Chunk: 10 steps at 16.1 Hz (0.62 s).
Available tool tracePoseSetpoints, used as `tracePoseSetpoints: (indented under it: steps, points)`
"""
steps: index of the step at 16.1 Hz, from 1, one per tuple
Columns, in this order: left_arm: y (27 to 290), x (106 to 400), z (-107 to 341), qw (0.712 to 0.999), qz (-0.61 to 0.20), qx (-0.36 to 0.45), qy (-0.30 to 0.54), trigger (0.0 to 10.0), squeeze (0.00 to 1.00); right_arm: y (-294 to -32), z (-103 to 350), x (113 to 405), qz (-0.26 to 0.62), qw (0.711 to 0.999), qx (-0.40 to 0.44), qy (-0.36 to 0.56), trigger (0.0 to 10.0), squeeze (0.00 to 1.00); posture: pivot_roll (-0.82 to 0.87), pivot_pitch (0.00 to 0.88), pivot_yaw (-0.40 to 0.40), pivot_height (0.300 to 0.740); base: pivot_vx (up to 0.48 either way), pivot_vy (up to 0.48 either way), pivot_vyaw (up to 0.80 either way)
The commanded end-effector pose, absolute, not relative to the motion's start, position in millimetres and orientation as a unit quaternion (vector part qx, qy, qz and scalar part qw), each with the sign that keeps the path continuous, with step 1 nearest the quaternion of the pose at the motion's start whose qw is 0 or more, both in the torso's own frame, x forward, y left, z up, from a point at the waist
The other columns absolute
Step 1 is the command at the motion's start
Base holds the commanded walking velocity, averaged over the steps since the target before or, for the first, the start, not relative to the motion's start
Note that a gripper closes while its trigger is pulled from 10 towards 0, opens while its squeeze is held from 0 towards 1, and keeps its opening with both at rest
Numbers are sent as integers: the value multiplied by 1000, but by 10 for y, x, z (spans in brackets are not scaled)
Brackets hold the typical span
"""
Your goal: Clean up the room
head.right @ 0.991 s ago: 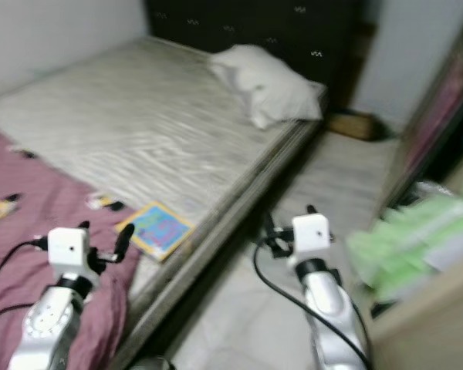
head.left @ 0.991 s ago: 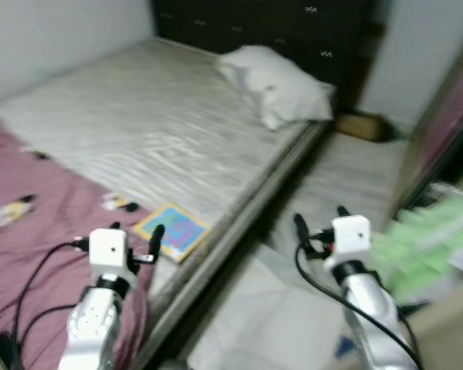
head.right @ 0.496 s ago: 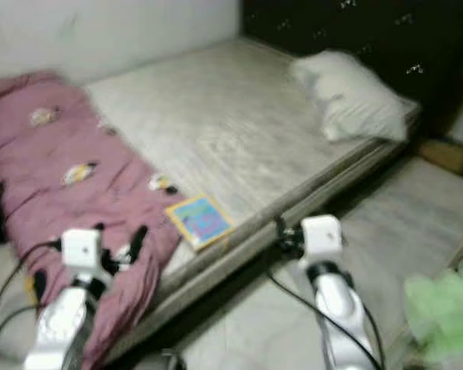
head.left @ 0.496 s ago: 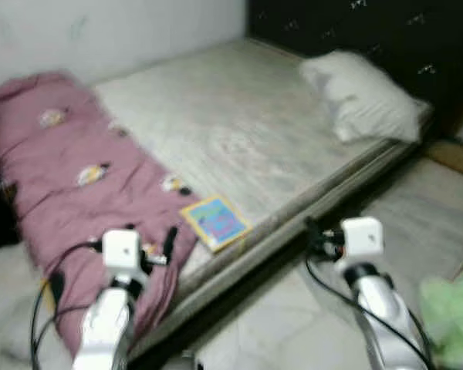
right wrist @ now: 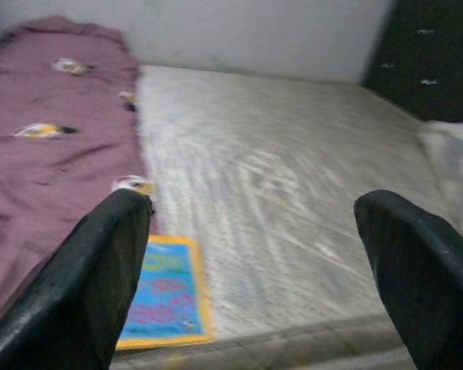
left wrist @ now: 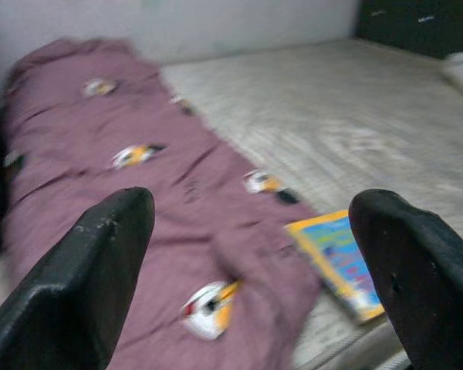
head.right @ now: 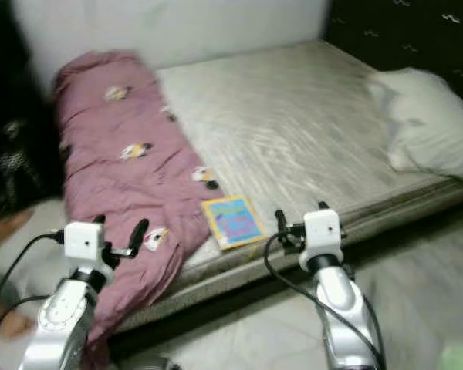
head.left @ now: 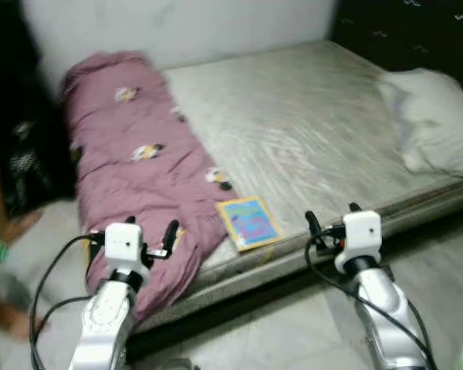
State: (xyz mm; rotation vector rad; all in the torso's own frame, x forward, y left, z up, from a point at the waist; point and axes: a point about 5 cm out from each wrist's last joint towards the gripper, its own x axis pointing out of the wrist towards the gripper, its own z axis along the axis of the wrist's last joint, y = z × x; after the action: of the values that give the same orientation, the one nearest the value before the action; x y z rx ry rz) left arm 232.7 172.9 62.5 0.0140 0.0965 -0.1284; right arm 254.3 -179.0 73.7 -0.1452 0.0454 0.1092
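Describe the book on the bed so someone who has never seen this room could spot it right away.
Find the bed with its bare pale mattress. At its near edge, beside the purple blanket and in front of the two grippers, a thin book lies flat. Its yellow border and bright blue cover make it the only vivid thing on the mattress.

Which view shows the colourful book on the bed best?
The left eye view: the flat yellow-bordered blue book lies whole at the mattress edge, beside the mauve quilt. The right eye view matches. Both wrist views crop or blur it past an open claw.
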Motion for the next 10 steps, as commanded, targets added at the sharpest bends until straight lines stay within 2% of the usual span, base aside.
tracePoseSetpoints:
  steps: [1,6,10]
  points:
    - [1743,2315,619,997,-63,10,52,10000,0,-1731,748,2552,66,995,-68,18,10000,0,-18,0,-12,740,0,0,800]
    - [1702,2299,598,996,-70,8,56,10000,0,-1724,728,2519,60,996,-66,19,10000,0,-25,0,-7,740,0,0,768]
    - [1694,2307,620,996,-81,4,47,10000,0,-1727,728,2534,57,997,-56,20,10000,0,-25,0,-8,740,0,0,0]
